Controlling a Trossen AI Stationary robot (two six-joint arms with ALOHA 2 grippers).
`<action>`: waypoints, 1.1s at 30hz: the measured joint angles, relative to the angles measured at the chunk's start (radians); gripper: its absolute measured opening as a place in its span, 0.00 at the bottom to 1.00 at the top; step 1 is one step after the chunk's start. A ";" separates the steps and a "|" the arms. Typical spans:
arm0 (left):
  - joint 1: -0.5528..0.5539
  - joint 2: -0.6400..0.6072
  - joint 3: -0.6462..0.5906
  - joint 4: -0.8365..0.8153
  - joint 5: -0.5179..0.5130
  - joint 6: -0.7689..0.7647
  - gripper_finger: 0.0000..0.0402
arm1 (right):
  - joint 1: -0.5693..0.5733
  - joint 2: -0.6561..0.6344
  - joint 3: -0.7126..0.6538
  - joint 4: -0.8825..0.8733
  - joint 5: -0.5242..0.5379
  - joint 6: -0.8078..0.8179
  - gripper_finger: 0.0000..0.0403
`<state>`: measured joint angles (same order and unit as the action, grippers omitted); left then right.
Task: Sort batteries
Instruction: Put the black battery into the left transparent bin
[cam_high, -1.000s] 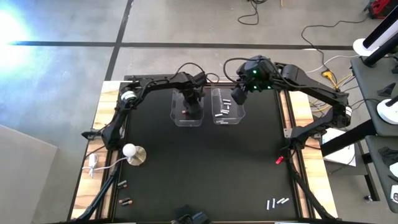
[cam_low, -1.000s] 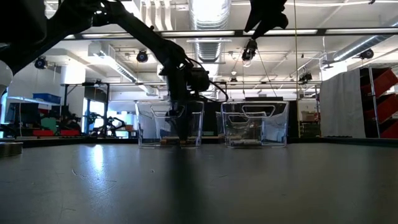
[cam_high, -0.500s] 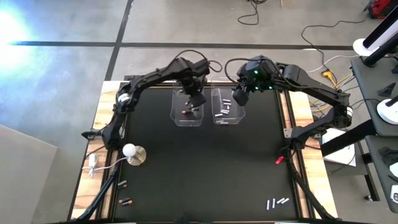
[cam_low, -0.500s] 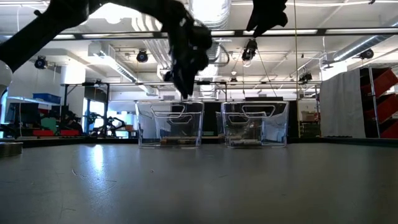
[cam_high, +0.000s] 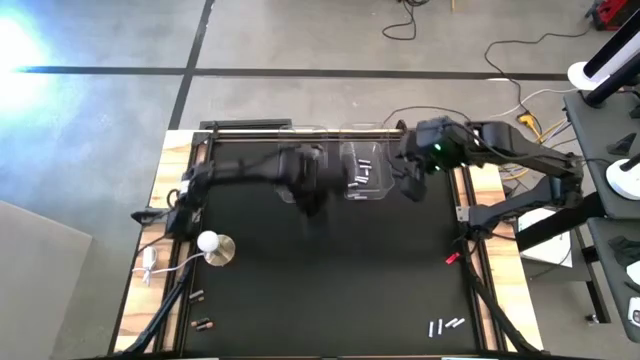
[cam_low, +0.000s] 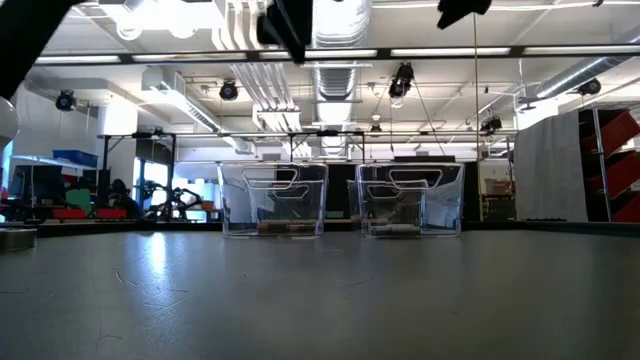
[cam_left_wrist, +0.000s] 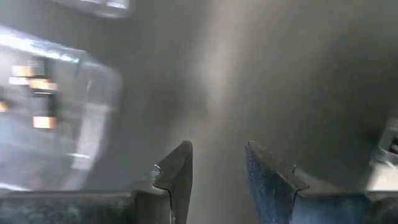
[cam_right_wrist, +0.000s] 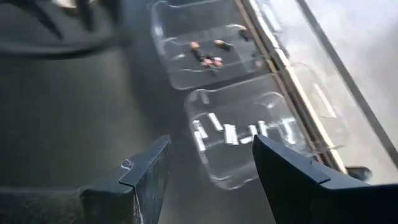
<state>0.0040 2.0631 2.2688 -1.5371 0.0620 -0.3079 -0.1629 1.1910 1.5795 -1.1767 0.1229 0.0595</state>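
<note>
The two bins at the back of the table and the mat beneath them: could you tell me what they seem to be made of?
The bins look like clear glossy plastic: the room shows through their walls. The mat looks like matte black rubber or foam, though that is unsure.

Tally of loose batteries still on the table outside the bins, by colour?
Silvery-white batteries: 4, near the table's front right corner
Dark batteries: 4, near the front left corner
Total: 8
</note>
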 joint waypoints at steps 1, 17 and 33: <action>-0.043 -0.001 0.000 0.002 -0.003 -0.032 0.31 | 0.027 -0.017 -0.014 0.001 0.000 0.008 0.54; -0.460 -0.004 -0.125 -0.034 0.212 -0.538 0.47 | 0.398 -0.269 -0.489 0.286 0.009 0.402 0.54; -0.679 -0.145 -0.791 0.291 0.455 -0.673 0.55 | 0.623 -0.046 -0.460 0.474 0.123 0.622 0.54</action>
<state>-0.6750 1.9186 1.4777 -1.2461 0.5170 -0.9808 0.4600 1.1450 1.1194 -0.7023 0.2461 0.6815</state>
